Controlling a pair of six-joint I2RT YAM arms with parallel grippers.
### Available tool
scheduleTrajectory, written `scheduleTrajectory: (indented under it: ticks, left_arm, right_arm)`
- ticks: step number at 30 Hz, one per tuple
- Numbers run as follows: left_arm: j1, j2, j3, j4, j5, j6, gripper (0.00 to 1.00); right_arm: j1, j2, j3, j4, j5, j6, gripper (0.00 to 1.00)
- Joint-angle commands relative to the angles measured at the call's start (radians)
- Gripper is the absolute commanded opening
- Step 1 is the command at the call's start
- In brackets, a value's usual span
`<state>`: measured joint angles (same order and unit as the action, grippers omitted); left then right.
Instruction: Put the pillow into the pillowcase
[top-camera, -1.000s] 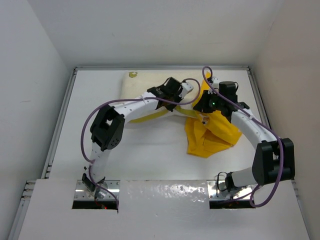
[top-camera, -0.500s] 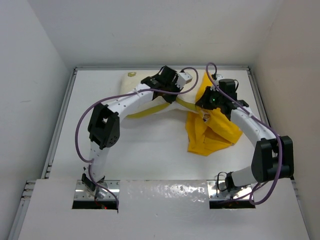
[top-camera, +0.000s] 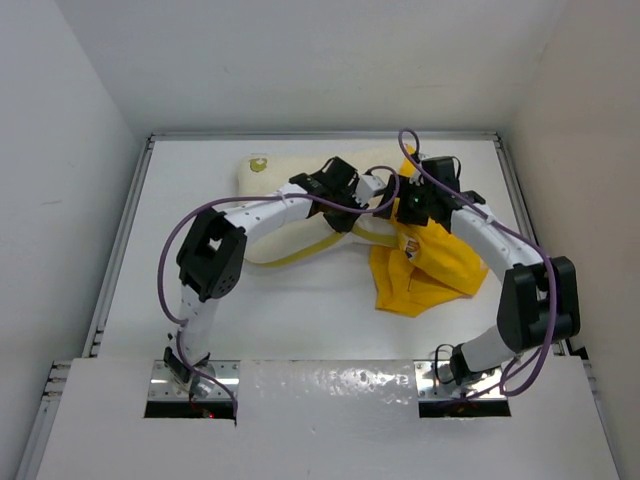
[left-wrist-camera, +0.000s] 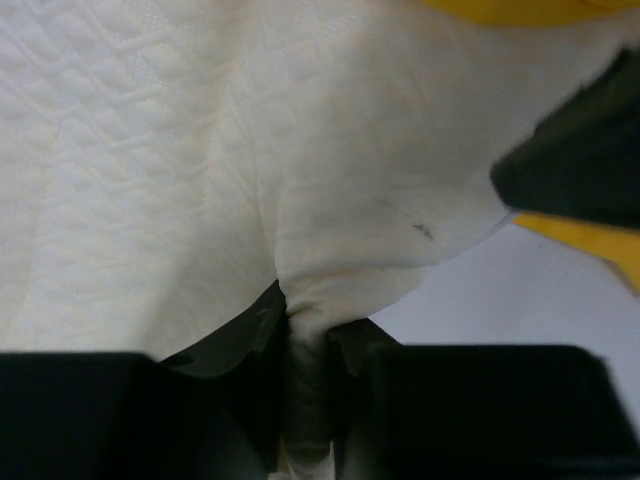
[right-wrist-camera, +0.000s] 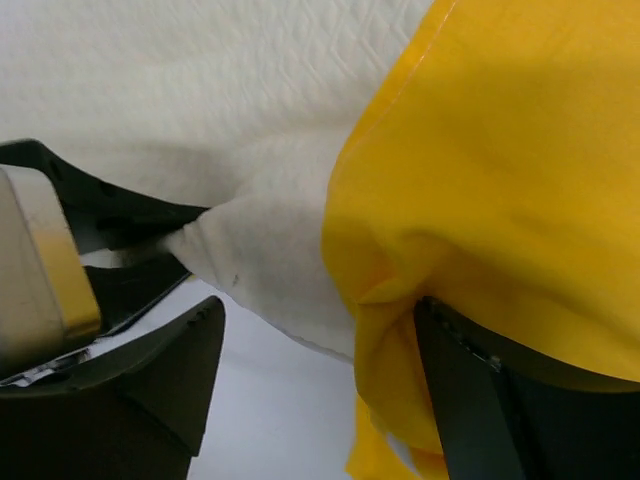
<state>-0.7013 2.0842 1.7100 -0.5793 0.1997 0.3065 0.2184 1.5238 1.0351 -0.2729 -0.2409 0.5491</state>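
The cream quilted pillow (top-camera: 290, 205) lies at the back middle of the table, its small logo at the far left corner. My left gripper (top-camera: 373, 190) is shut on the pillow's front edge; in the left wrist view a fold of pillow (left-wrist-camera: 200, 180) is pinched at the left gripper (left-wrist-camera: 310, 325). The yellow pillowcase (top-camera: 425, 265) lies crumpled to the right. My right gripper (top-camera: 397, 207) is next to the pillow's right corner, open. In the right wrist view the right gripper (right-wrist-camera: 320, 305) straddles the pillow corner (right-wrist-camera: 270, 270), with pillowcase fabric (right-wrist-camera: 480, 180) draped against its right finger.
A raised rail (top-camera: 120, 240) borders the table on the left, with another rail (top-camera: 525, 215) on the right. White walls stand close behind and at both sides. Purple cables loop over both arms.
My right gripper has opened and let go of the pillowcase, staying in place by the pillow corner. The left gripper has drawn the pillow's front edge slightly nearer.
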Motion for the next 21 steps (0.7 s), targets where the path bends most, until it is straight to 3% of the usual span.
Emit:
scheduleTrajectory:
  ticks: [1,4,5,8,9,10,13,15,17,21]
  left_arm:
    - [0.008,-0.099,0.046,0.015,0.081,-0.012,0.20]
    - [0.013,-0.104,0.069,-0.007,0.098,-0.009,0.41]
    - [0.014,-0.105,0.092,-0.028,0.112,-0.009,0.54]
    - [0.026,-0.118,0.146,-0.079,0.138,-0.010,0.76]
    - [0.037,-0.122,0.167,-0.088,0.141,-0.009,0.92]
    - [0.043,-0.127,0.215,-0.114,0.139,-0.006,1.00]
    - [0.069,-0.133,0.302,-0.154,0.109,0.019,1.00]
    - [0.103,-0.136,0.330,-0.169,0.037,0.017,1.00]
    - [0.179,-0.136,0.335,-0.151,-0.024,-0.035,1.00]
    - [0.367,-0.049,0.396,-0.178,-0.077,-0.153,1.00]
  right_arm:
    - [0.004,-0.024,0.098,-0.144,0.067,-0.076,0.78]
    - [-0.004,-0.027,0.176,-0.193,0.145,-0.087,0.86]
    - [-0.013,-0.022,0.230,-0.216,0.162,-0.087,0.90]
    - [-0.025,0.008,0.325,-0.245,0.237,-0.087,0.92]
    - [-0.028,0.022,0.388,-0.252,0.268,-0.092,0.92]
    - [-0.033,0.038,0.413,-0.262,0.300,-0.097,0.92]
    - [-0.053,0.130,0.512,-0.264,0.386,-0.101,0.88]
    - [-0.071,0.227,0.597,-0.267,0.403,-0.116,0.77]
    - [-0.085,0.306,0.702,-0.279,0.416,-0.117,0.74]
    - [-0.102,0.526,0.861,-0.258,0.417,-0.141,0.85]
